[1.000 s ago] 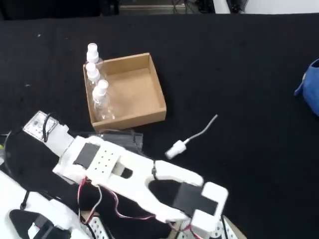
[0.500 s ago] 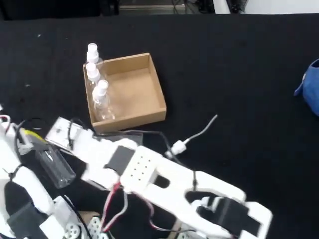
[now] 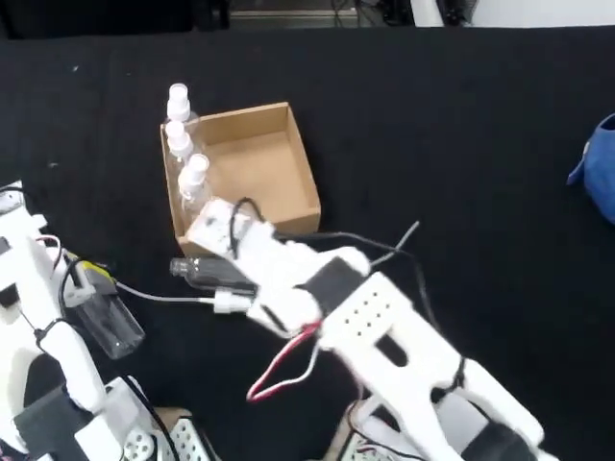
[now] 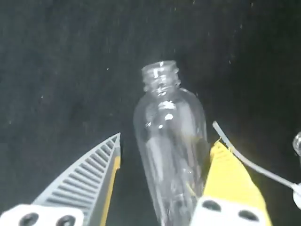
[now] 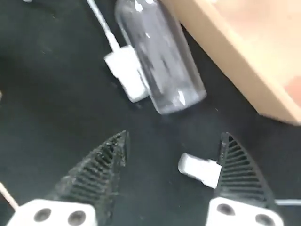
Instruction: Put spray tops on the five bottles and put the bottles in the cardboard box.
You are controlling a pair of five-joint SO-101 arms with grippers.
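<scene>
Jaws of the left arm, left wrist view: partly open, straddling a clear uncapped bottle (image 4: 171, 155). The bottle touches the yellow finger (image 4: 230, 179), and a gap separates it from the grey finger (image 4: 89, 188). A thin tube (image 4: 249, 162) passes just beside the yellow finger. Right wrist view: right jaws spread wide, holding nothing, with a loose spray top (image 5: 200, 170) just beside one black finger (image 5: 240, 174). Beyond lies a second uncapped bottle (image 5: 160, 61) on its side, between another spray top (image 5: 126, 70) and the cardboard box (image 5: 244, 56). High view: the box stands left of centre on the surface (image 3: 461, 144), with three capped bottles (image 3: 195, 182) upright along its left wall. The second uncapped bottle lies just before its near wall. The first lies near the surface's left edge.
</scene>
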